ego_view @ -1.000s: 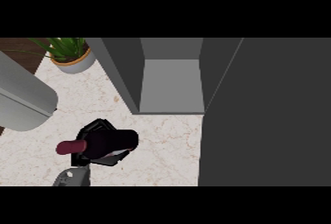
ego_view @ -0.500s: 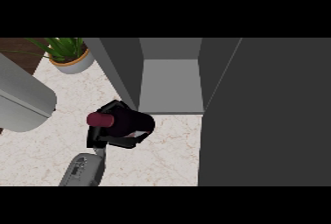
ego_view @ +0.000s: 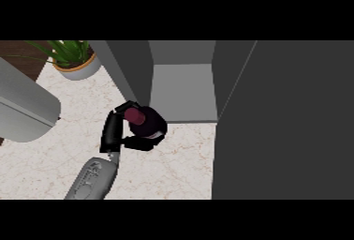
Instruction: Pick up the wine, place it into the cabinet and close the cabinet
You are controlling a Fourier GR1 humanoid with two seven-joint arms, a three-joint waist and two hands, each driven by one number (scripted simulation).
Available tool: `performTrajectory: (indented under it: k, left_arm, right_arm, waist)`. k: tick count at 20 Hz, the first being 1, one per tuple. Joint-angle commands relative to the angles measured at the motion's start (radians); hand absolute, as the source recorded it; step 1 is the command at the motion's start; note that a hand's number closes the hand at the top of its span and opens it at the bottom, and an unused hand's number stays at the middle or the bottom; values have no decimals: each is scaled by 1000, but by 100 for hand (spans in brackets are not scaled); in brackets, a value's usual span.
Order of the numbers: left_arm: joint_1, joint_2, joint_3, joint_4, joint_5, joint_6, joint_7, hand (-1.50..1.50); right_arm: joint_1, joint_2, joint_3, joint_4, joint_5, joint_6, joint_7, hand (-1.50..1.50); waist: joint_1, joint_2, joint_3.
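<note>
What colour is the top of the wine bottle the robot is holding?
Dark red. The wine bottle shows its cap best in the head view, held in the hand.

Dark wine [ego_view: 142,123] bottle, red-capped, upright before the open cabinet [ego_view: 181,91]

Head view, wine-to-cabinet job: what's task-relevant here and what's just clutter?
Task-relevant:
- wine bottle, held upright
- left hand, curled round the wine bottle
- cabinet, open, inside bare
- cabinet door, swung open at right

Just lying about:
- potted plant, back left
- grey rounded object, left edge
</note>
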Motion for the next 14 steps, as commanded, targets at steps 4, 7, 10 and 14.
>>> performTrajectory:
  k: [4, 7, 10, 14]
  left_arm:
    - [-187, -41, -127, 57, 74, 81, 114, 150]
    - [-196, -40, -140, 78, 85, 120, 118, 150]
    - [-211, -40, -177, 45, 88, 150, 185, 150]
    - [-229, -40, -173, 114, 2, 206, 226, 150]
  right_arm:
    - [-34, -15, -40, -74, -69, -23, 50, -150]
    - [24, -14, -11, -106, -58, 3, 32, -150]
    - [-34, -15, -38, -72, -63, -19, 38, -150]
    - [-11, -37, -59, -58, -84, 27, 9, -150]
  waist:
    - [-29, 13, -5]
    - [-56, 13, -5]
    - [-46, 13, -5]
    - [-50, 13, -3]
